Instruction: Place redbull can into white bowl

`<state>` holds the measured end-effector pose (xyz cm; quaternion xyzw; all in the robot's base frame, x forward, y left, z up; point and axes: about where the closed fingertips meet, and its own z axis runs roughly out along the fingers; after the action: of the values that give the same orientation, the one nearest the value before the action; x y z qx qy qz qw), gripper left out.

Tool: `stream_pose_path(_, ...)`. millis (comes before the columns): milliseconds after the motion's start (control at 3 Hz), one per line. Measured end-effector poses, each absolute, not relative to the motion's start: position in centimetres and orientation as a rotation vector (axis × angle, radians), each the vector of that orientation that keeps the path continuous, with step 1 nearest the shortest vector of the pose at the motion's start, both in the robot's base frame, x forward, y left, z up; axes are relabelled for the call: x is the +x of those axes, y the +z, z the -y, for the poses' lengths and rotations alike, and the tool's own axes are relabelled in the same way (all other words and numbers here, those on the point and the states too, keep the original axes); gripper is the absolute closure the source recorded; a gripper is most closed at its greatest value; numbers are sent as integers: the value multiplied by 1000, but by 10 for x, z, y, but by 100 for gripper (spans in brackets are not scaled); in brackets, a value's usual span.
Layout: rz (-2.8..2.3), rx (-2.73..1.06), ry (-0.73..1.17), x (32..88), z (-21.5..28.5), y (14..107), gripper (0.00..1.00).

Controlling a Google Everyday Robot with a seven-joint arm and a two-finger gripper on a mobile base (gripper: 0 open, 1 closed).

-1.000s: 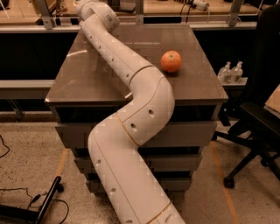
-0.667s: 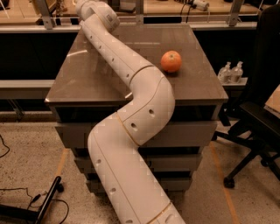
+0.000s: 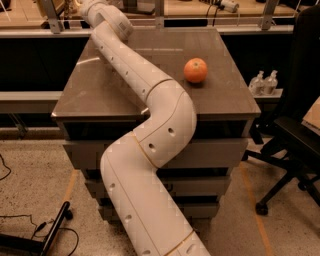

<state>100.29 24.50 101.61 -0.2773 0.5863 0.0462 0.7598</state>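
My white arm (image 3: 165, 110) reaches from the bottom of the camera view across the brown table (image 3: 230, 47) to its far left corner. Its wrist (image 3: 102, 15) runs off the top edge of the picture, so my gripper is out of view beyond the table's far left corner. The redbull can and the white bowl are both out of view or hidden. An orange fruit (image 3: 195, 70) sits on the right part of the table, apart from the arm.
A black office chair (image 3: 300, 140) stands to the right of the table. Two small clear bottles (image 3: 265, 82) sit on a ledge beside it. A black stand and cable (image 3: 50, 235) lie on the floor at lower left. Rails and benches run behind the table.
The arm's far end has edged slightly toward the top left. The orange has not moved.
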Motion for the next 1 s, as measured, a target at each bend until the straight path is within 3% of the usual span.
stream_pose_path(1000,-1258,-652,71,1003,-260,1004,100)
